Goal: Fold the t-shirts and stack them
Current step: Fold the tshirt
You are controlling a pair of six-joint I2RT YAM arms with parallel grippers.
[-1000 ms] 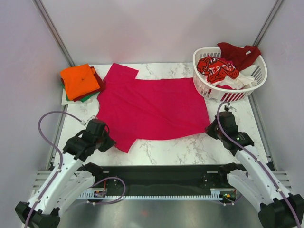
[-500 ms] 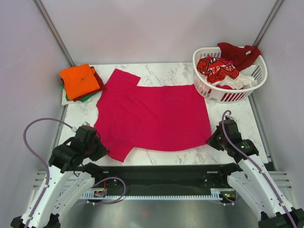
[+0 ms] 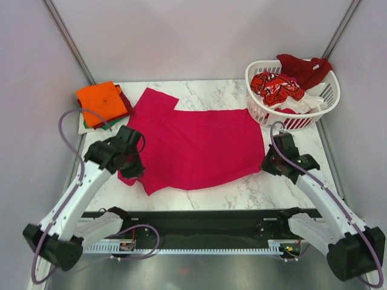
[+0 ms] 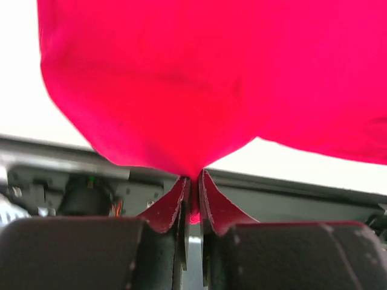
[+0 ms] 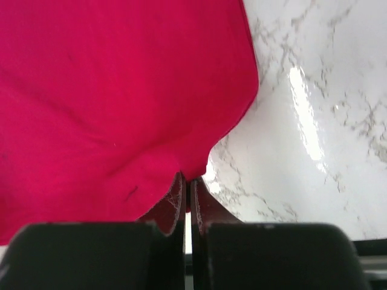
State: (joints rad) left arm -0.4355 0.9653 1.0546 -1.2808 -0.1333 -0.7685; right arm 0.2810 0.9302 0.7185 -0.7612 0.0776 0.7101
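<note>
A plain magenta-red t-shirt (image 3: 193,145) lies spread on the marble table (image 3: 242,187). My left gripper (image 3: 128,168) is shut on the shirt's near left part and lifts it; in the left wrist view the cloth (image 4: 199,78) hangs from the closed left gripper (image 4: 193,181). My right gripper (image 3: 268,163) is shut on the shirt's near right corner; the right wrist view shows the cloth (image 5: 115,103) pinched in that gripper (image 5: 187,184). A folded stack with an orange t-shirt (image 3: 101,101) on top, over green and dark red ones, sits at the far left.
A white slatted basket (image 3: 289,121) at the far right holds a red-patterned shirt (image 3: 277,87), a dark red shirt (image 3: 305,67) and a white one (image 3: 308,100). A black rail (image 3: 193,223) runs along the near table edge.
Both grippers have barely moved across the table, still holding the shirt's near edge. The left arm rose and swung inward; the near left sleeve now folds under.
</note>
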